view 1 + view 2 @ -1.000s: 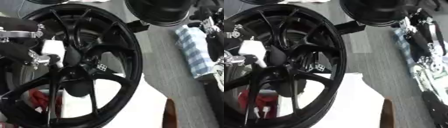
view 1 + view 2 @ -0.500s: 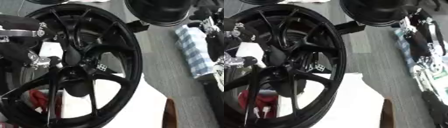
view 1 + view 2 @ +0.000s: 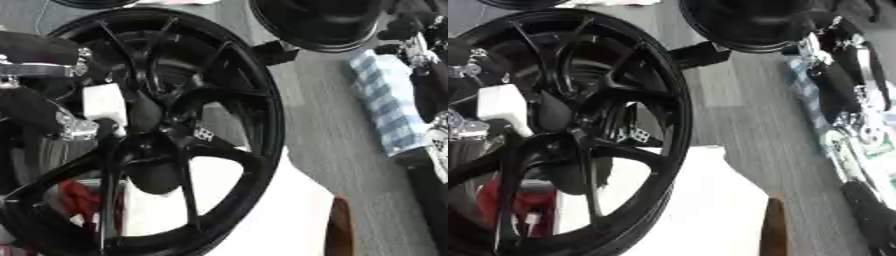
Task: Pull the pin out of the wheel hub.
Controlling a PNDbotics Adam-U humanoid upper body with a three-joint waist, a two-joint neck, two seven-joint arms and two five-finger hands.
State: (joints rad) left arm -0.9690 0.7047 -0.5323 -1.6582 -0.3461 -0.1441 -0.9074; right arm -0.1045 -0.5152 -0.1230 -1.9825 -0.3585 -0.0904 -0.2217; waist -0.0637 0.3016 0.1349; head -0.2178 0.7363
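Observation:
A large black spoked wheel (image 3: 254, 125) stands tilted and fills the left half of both views. Its hub (image 3: 150, 142) sits where the spokes meet. A white block (image 3: 105, 102) shows just up and left of the hub, in front of the spokes. I cannot tell whether it is the pin. My left hand (image 3: 70, 125), black with silver parts, reaches in from the left in front of the spokes, right by the white block. My right arm (image 3: 842, 95) runs down the right edge, well away from the wheel, and its dark hand (image 3: 870, 215) shows near the upper right corner.
A second black round rim (image 3: 319, 22) lies at the top. A blue and white checked cloth (image 3: 385, 100) lies on the grey surface at right. A white sheet (image 3: 289, 215) lies under the wheel's lower right. Something red (image 3: 79, 200) shows through the spokes, and a brown piece (image 3: 339, 230) stands beside the sheet.
The white block has slipped slightly downward along the spoke by the hub, with the left hand shifting beside it. The wheel and right arm stay where they were.

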